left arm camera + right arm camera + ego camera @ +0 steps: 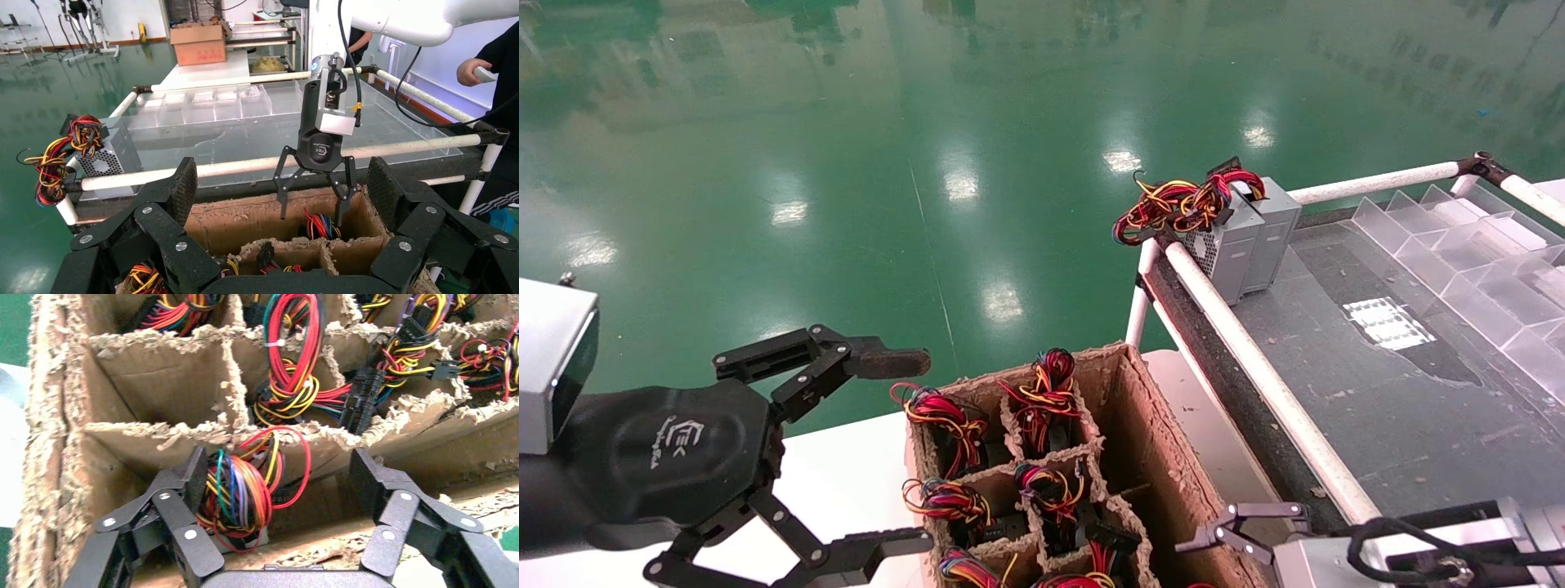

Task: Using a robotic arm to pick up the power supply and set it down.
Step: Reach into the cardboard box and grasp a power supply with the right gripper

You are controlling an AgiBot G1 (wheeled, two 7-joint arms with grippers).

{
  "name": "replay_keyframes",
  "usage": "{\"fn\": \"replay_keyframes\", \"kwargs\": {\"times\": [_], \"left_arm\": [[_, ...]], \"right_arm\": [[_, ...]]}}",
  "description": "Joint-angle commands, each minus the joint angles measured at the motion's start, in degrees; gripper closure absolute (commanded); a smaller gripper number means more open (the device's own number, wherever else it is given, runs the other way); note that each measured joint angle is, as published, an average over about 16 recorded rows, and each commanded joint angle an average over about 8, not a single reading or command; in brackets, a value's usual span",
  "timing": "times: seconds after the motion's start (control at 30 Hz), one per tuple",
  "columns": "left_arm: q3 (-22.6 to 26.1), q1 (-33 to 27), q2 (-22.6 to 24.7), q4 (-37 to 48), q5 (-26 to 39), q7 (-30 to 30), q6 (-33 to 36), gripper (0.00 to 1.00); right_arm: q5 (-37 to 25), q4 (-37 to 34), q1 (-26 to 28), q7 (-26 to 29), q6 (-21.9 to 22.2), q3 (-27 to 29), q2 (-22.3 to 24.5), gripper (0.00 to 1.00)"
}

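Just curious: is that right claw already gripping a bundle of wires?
No: the right gripper is open, its fingers apart on either side of the wire loop.

The right gripper [278,478] hangs open over one cell of the cardboard box [1173,457], a wire loop [245,490] between its fingers. Torn cardboard dividers [183,435] stand close on each side. Some neighbour cells are filled by wire bundles [294,373]. A white rail [1254,367] runs beside the box.
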Motion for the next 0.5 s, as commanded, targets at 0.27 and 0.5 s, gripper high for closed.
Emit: {"fn": "replay_keyframes", "kwargs": {"times": [0.27, 0.5], "left_arm": [[0.03, -0.01, -0.01, 0.0, -0.02, 0.01, -0.01, 0.0], [0.05, -0.01, -0.02, 0.0, -0.03, 0.02, -0.02, 0.0]], "right_arm": [[-0.78, -0.18, 0.25, -2.04, 1.47, -1.49, 0.45, 1.0], [0.4, 0.04, -0.02, -1.72, 1.46, -1.39, 0.65, 1.0]]}}
